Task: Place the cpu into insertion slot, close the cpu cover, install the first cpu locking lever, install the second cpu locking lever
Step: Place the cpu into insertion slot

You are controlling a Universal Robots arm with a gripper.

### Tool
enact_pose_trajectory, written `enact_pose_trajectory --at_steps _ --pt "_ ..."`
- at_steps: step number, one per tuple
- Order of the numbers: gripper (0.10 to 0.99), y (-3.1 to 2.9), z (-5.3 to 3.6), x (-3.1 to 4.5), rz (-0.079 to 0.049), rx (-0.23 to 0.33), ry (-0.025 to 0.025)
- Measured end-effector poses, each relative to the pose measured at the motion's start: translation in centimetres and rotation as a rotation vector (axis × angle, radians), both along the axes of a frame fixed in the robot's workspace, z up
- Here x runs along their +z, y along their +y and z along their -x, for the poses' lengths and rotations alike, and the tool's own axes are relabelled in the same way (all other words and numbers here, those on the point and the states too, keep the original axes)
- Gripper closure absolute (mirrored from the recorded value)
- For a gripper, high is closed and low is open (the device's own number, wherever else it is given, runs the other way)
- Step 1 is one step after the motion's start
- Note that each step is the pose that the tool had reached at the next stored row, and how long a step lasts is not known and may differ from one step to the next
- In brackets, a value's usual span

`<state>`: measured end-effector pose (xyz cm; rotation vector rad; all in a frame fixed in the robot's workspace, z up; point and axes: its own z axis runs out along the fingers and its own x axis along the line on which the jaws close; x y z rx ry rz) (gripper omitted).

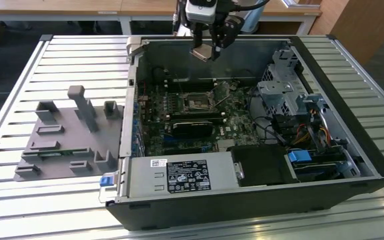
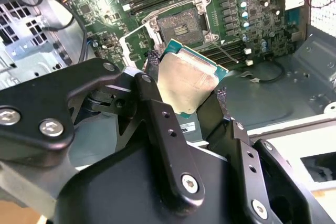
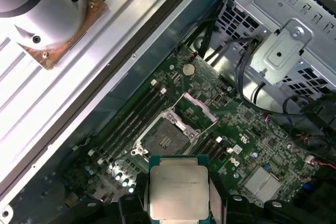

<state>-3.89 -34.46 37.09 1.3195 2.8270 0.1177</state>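
My gripper hangs above the back wall of the open computer case, shut on the cpu. The cpu is a flat square chip with a silver-grey top and a thin green rim, held by two opposite edges between the black fingers. It also shows in the first wrist view, cpu. The insertion slot lies below it on the green board, its dark centre bare in both wrist views, insertion slot, insertion slot. The cpu cover stands swung open beside the slot.
A grey power supply box with a white label fills the case's near side. A long black block lies just in front of the slot. The drive cage and cables sit on the exterior view's right. A grey fixture plate rests outside, left.
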Motion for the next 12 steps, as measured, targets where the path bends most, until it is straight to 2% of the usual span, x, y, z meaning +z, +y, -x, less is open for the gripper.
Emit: enact_pose_trajectory --at_steps 12 --pt "0.545 0.00 0.00 -0.15 0.003 -0.142 0.0000"
